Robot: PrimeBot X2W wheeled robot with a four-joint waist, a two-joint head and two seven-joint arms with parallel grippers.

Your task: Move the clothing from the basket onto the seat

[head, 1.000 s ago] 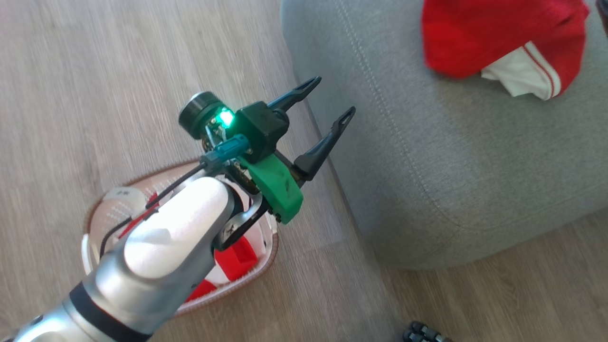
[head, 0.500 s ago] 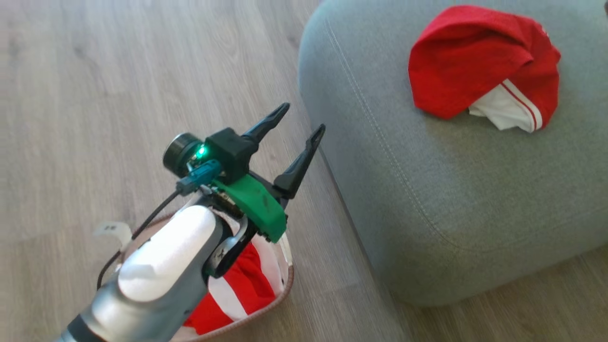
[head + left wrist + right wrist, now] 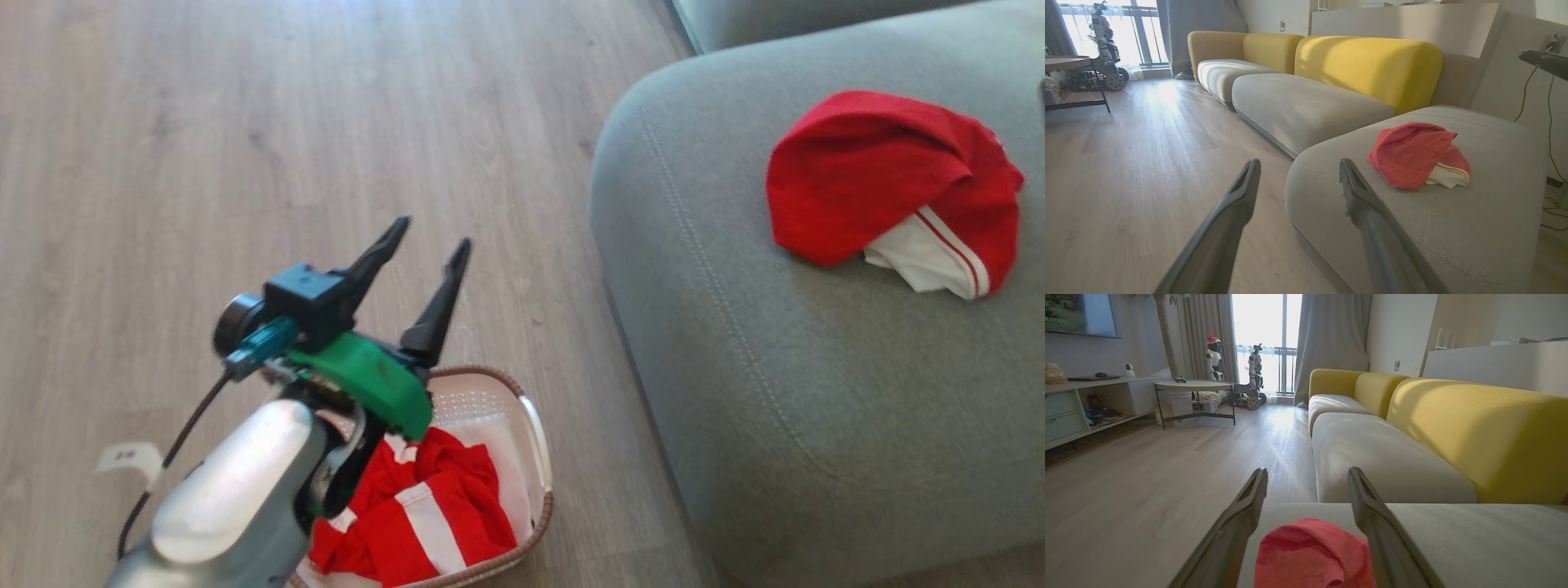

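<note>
The left gripper (image 3: 433,233) hangs over the left side of the basket (image 3: 482,404), its two dark fingers spread wide with nothing between them and the tips pointing out over bare floor. The right gripper (image 3: 1307,470) is also spread wide and empty, low above the seat (image 3: 775,392), and in its own wrist view a red bundle (image 3: 1310,551) lies just below its fingers. The basket stands on the pale wooden floor (image 3: 245,122), near the seat's front edge with a narrow strip of boards between them. A crumpled red garment with white stripes (image 3: 424,506) lies in the basket, partly hidden by the left forearm. A small white tag (image 3: 131,459) hangs above the boards to the left of that arm. The red bundle, with a white red-trimmed part poking out, rests on the seat's grey woven top, well in from the rounded corner and its double seam. Past that corner the floor runs wide and open along the sofa front. Further on lie two more grey cushions (image 3: 1298,106) backed by yellow backrests (image 3: 1367,61). Across the room stand a low shelf unit (image 3: 1086,400) and a round table (image 3: 1192,384) on thin dark legs. At the far end, grey curtains (image 3: 1331,347) frame a bright window with two small robots (image 3: 1255,375) before it.
</note>
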